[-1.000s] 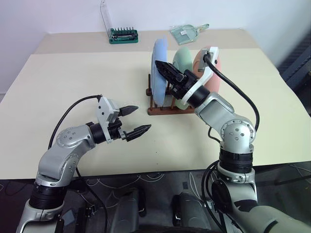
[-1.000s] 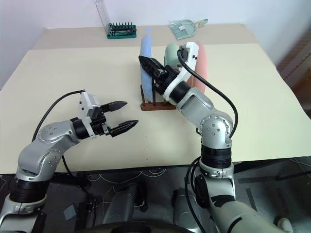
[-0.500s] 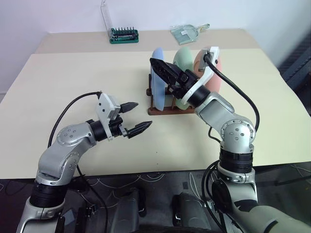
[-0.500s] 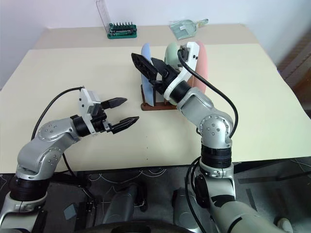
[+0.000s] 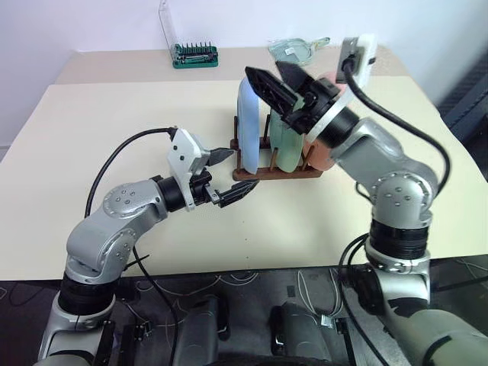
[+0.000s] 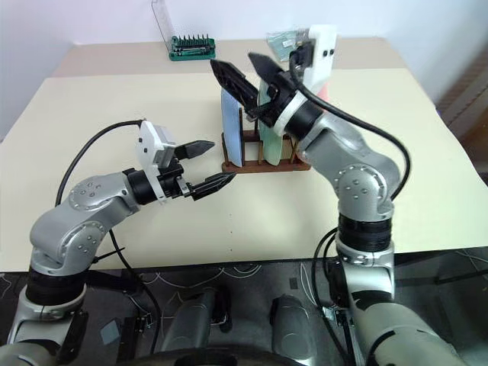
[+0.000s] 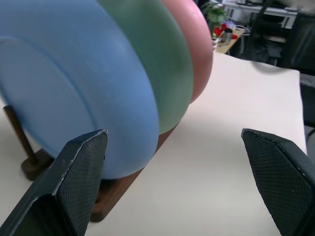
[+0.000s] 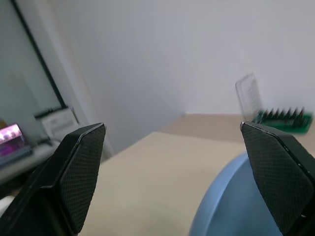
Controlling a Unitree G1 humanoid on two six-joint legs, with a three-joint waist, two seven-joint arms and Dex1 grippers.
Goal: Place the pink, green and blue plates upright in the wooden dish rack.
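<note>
Rack [image 5: 276, 173] on bench [image 5: 114, 130] holds blue plate [image 5: 248, 122], green plate [image 5: 287, 145], pink plate [image 5: 320, 152] upright; pink mostly hidden behind R arm, seating apparently OK. L hand [image 5: 229, 174] fingers apart, empty. R hand [image 5: 278, 80] apart, empty, above plates.

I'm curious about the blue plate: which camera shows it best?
The left wrist view: the blue plate stands close, upright in the wooden dish rack. The eye views show it edge-on; the right wrist view catches its rim.
</note>
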